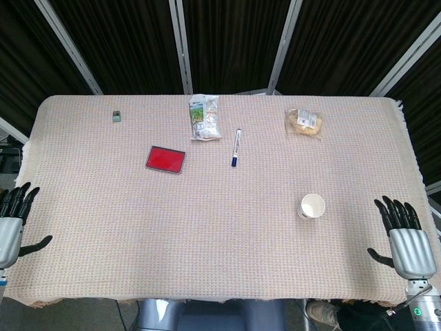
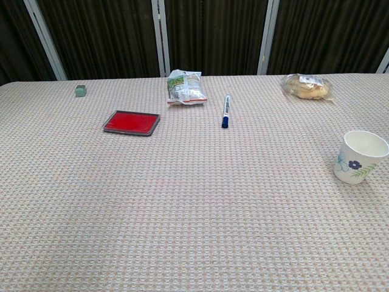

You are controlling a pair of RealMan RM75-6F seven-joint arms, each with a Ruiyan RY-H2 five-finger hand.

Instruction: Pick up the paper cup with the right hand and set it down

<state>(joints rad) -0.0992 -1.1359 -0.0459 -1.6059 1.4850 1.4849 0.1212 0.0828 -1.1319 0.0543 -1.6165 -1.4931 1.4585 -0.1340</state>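
Paper cup (image 2: pixel 360 156): white, upright, blue flower print, empty.

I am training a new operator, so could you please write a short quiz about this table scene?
1. True or false: the right hand is holding the paper cup.
2. Which item lies nearest the red tray? A) marker pen B) bread bag C) paper cup
3. Fill in: the cup stands ____ on the table cloth.

Key: 1 false, both hands are open at the table edges, the left hand too. 2 A. 3 upright.
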